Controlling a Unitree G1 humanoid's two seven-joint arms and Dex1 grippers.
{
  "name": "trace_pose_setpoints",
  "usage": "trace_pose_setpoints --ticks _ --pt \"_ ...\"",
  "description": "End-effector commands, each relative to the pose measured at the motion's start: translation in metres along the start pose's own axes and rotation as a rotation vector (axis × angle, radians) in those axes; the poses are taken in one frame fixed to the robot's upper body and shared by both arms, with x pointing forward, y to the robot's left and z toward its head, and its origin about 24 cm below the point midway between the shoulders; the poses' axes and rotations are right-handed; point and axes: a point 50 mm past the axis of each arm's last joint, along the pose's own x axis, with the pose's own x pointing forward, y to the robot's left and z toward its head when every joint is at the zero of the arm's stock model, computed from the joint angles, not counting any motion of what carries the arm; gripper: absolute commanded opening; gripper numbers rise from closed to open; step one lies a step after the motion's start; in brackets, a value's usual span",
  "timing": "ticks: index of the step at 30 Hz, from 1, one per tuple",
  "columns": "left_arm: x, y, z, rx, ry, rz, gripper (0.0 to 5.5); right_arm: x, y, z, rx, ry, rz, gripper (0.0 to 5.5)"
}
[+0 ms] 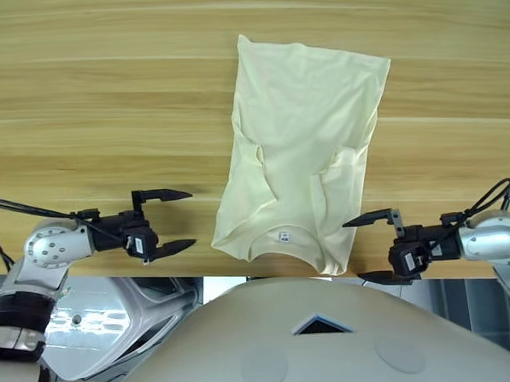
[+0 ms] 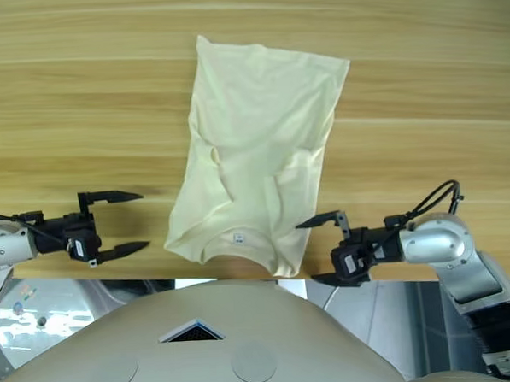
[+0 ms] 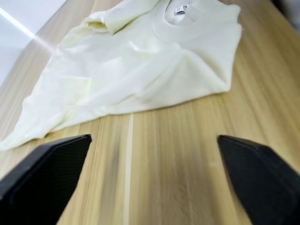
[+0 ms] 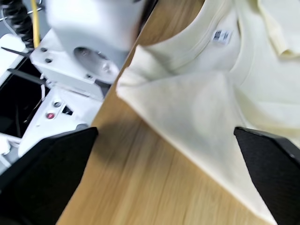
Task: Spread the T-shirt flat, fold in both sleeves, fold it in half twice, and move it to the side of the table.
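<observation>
**Left eye view.** The shirt (image 1: 304, 146) lies on the table (image 1: 79, 97), from its hem at 12 to 1 o'clock down to its collar at 6, skewed a little. Both sleeves look turned in over the body, loosely and with wrinkles. The left gripper (image 1: 184, 219) hangs at 8 o'clock, jaws spread and empty, apart from the cloth. The right gripper (image 1: 356, 251) sits at 4 o'clock, also spread and empty, just beside the shoulder corner at the table's near edge.

**Right eye view.** Same layout: the collar end reaches the near edge, and the right gripper (image 2: 308, 252) is almost at it.

**Left wrist view.** Bare wood lies between the two fingers (image 3: 47, 178). The shirt is ahead, with its label (image 3: 180, 9) face up.

**Right wrist view.** The shoulder corner sits right at the table's edge, between the wide fingers (image 4: 267, 164) and a little ahead of them.

**Risks.** The collar end is so close to the edge that any pull toward the robot could slide the shirt off. The sleeve folds are loose, so a pinch that catches only the top layer could open them. If the two grips land at unequal spots, the first half-fold would likely come out crooked, given the skew.
</observation>
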Motion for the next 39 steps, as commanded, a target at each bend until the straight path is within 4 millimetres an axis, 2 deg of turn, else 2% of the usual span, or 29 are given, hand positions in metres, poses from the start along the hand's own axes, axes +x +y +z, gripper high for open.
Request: trace_pose_setpoints --ticks 1,6,20,27,34,37,39 --pt "0.006 0.000 0.004 0.009 -0.022 -0.024 4.30 0.008 -0.001 -0.001 0.001 0.009 -0.006 5.40" --pt "0.015 -0.005 0.007 0.005 -0.061 -0.039 3.44 0.012 -0.003 0.000 -0.005 0.001 -0.017 5.40" --pt "0.026 -0.010 0.013 -0.005 -0.111 -0.051 1.15 0.010 -0.013 0.006 -0.034 -0.025 -0.082 2.95" --pt "0.025 -0.018 0.010 -0.038 -0.080 -0.135 0.00 0.009 -0.012 0.007 -0.030 -0.032 -0.081 1.66" --pt "-0.009 0.007 0.009 -0.079 0.009 -0.030 1.01 0.009 -0.010 0.005 -0.022 -0.023 -0.077 0.56" --pt "-0.019 0.006 0.003 -0.059 0.093 -0.033 1.54 0.009 -0.009 0.006 -0.020 -0.023 -0.077 0.00" --pt "-0.019 -0.001 0.001 -0.058 0.117 -0.064 1.81 0.009 -0.009 0.005 -0.018 -0.022 -0.078 0.00"
